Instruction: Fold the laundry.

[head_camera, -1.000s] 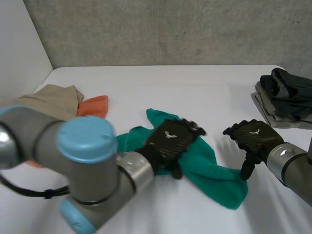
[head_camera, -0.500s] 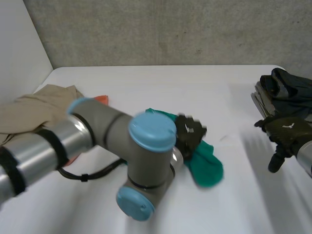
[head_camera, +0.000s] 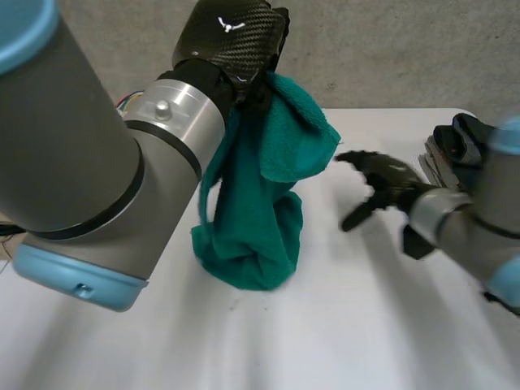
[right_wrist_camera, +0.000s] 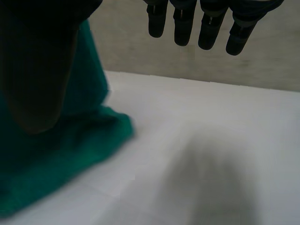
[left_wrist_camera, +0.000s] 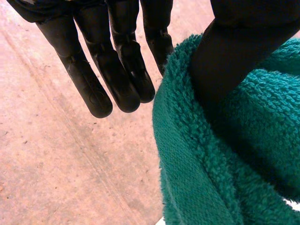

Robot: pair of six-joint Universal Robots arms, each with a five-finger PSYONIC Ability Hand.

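Hooking the green towel [head_camera: 252, 219] with its thumb, fingers straight, the left hand [head_camera: 231, 36] holds it high at the frame's upper middle. The cloth hangs down, its lower end free above the white table [head_camera: 341, 325]. To its right the right hand [head_camera: 382, 183] hovers, fingers loose and empty.

Soft, even light brightens the white surface [head_camera: 325, 341]. The green towel [head_camera: 260, 219] throws a faint shadow beneath it, and its folds are darker.
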